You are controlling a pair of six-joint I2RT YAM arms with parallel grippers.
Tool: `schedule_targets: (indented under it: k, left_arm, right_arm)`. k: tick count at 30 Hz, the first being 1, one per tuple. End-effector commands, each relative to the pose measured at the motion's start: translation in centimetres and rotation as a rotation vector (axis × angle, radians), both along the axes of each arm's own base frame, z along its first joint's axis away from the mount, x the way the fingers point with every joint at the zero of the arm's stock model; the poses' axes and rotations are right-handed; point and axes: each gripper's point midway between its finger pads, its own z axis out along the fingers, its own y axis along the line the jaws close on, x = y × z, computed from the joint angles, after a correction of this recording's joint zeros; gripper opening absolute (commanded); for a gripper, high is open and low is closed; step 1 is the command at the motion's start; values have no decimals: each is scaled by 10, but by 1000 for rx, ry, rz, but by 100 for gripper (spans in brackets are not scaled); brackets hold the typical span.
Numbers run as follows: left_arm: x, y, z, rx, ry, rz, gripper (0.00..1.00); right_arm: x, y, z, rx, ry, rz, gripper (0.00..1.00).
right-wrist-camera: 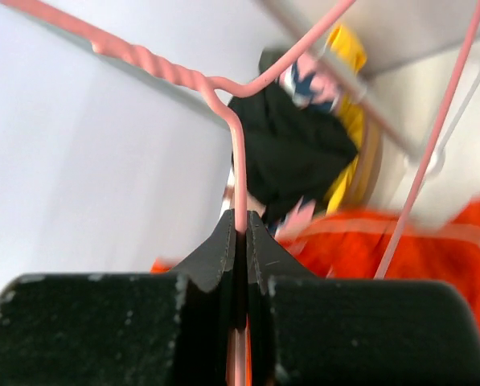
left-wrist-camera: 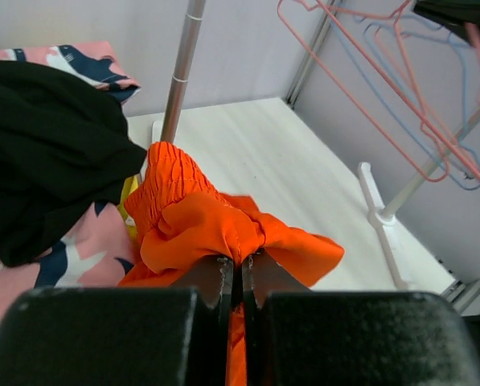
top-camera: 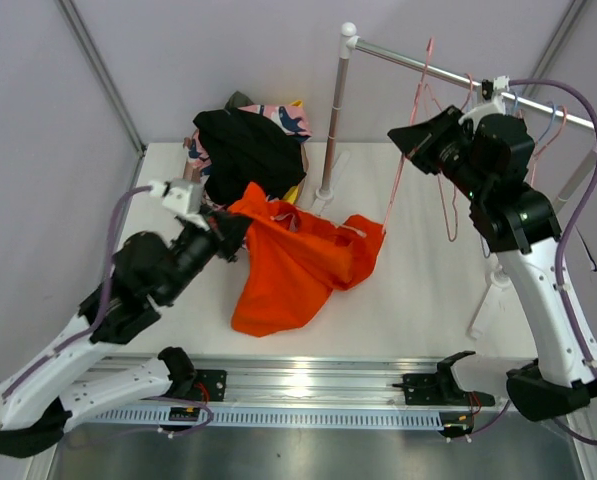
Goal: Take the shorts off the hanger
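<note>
Right now you are in the middle of freeing the orange shorts (top-camera: 298, 260), and by the look of it this is the last pair: the black shorts (top-camera: 248, 150), the pink patterned shorts (top-camera: 288, 118) and the yellow shorts (right-wrist-camera: 348, 48) lie heaped at the upper left of the worktop (top-camera: 428, 270), off any hanger. The orange pair is spread across the centre of the overhead view, held up above the worktop. One corner at its right side rises to meet the lower end of the pink hanger (right-wrist-camera: 238, 153), so I judge it not yet off. Your left fingers (left-wrist-camera: 231, 269) are pinched fully together on a bunched fold of the orange cloth, at the left edge of the garment. Your right fingers (right-wrist-camera: 230, 237) are likewise closed tight, clamped on the hanger's wire just below the twisted neck, at the upper right of the overhead view. The hook looks to be over the rail (top-camera: 398, 57), though the frames do not show that clearly. The next move calls for the two arms to work against each other. Hold the hanger steady with the right, and draw the cloth away with the left, toward the lower left of the overhead view, until that last corner slips clear. Pull smoothly, since a snag could drag the hanger along the rail. Whether the corner is clipped or merely draped cannot be told from these views.
</note>
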Motion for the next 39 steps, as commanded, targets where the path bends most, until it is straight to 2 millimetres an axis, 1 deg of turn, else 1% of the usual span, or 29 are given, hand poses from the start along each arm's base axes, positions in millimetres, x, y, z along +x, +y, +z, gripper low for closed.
schedule_targets:
  k: [1, 2, 4, 5, 7, 8, 11, 12, 14, 15, 16, 21, 22, 23, 24, 25, 26, 27, 28, 29, 30, 31, 32, 33, 34, 35, 36, 38, 39]
  left_arm:
    - [-13, 20, -26, -13, 63, 30, 0]
    - [-18, 28, -24, -28, 57, 34, 0]
    - [-22, 32, -43, -5, 92, 37, 0]
    - [-24, 35, -43, -11, 91, 37, 0]
    - [-26, 36, -51, 1, 109, 35, 0]
    - [-27, 38, -53, 2, 112, 36, 0]
    - [-28, 40, -53, 3, 113, 40, 0]
    - [-30, 42, -48, -7, 105, 40, 0]
    - [-31, 42, -46, -7, 102, 35, 0]
    - [-32, 43, -38, -20, 90, 34, 0]
    - [-32, 42, -38, -15, 92, 30, 0]
    - [-32, 45, -24, -22, 69, 36, 0]
    - [-31, 45, -21, -23, 65, 37, 0]
    - [-31, 46, -19, -19, 60, 37, 0]
    - [-32, 47, -11, -31, 48, 38, 0]
    - [-32, 48, -9, -29, 45, 41, 0]
    - [-30, 48, -10, -17, 44, 47, 0]
    - [-30, 50, -1, -26, 30, 52, 0]
    - [-29, 50, 0, -20, 29, 58, 0]
    - [-27, 49, 1, -7, 24, 61, 0]
    - [-27, 52, 11, -17, 8, 70, 0]
    - [-26, 53, 15, -13, 1, 73, 0]
    - [-25, 53, 16, 6, -10, 78, 0]
    - [-22, 58, 30, -2, -27, 109, 0]
    - [-19, 61, 34, 8, -33, 130, 0]
    - [-15, 63, 35, 49, -40, 151, 0]
    - [-9, 66, 53, 50, -57, 188, 0]
    - [1, 65, 60, 122, -79, 219, 0]
    - [0, 71, 88, 97, -115, 237, 0]
  right_arm:
    - [24, -1, 35, 25, -111, 20, 0]
    - [30, -7, 41, 35, -122, 3, 0]
    - [41, -5, 43, 43, -128, 2, 0]
    - [52, -4, 38, 44, -115, -1, 0]
    - [62, 0, 35, 56, -104, 3, 0]
    - [69, 3, 26, 53, -85, 4, 0]
    - [77, 7, 15, 64, -62, 9, 0]
    - [81, 7, 5, 60, -42, 4, 0]
    - [83, 6, -3, 56, -32, -5, 0]
    - [83, 5, -10, 52, -19, -11, 0]
    - [83, 4, -13, 47, -16, -14, 0]
    - [76, 3, -27, 43, 11, -9, 0]
    - [76, 4, -34, 36, 24, -8, 0]
    - [74, 2, -35, 34, 27, -11, 0]
    - [73, 3, -37, 36, 30, -8, 0]
    - [70, 1, -36, 40, 24, -10, 0]
    - [69, 2, -42, 39, 37, -4, 0]
    - [68, 2, -43, 42, 39, -3, 0]
    - [65, 2, -41, 48, 35, 0, 0]
    - [65, 3, -45, 48, 43, 4, 0]
    - [63, 3, -45, 48, 44, 9, 0]
    - [62, 3, -44, 49, 41, 12, 7]
    - [60, 3, -42, 51, 37, 16, 19]
    - [59, 4, -42, 48, 37, 21, 38]
    - [57, 4, -41, 47, 35, 23, 72]
    - [55, 4, -38, 47, 28, 31, 81]
    - [52, 5, -37, 44, 25, 38, 88]
    - [45, 5, -31, 47, 14, 53, 91]
    - [41, 5, -29, 45, 11, 58, 96]
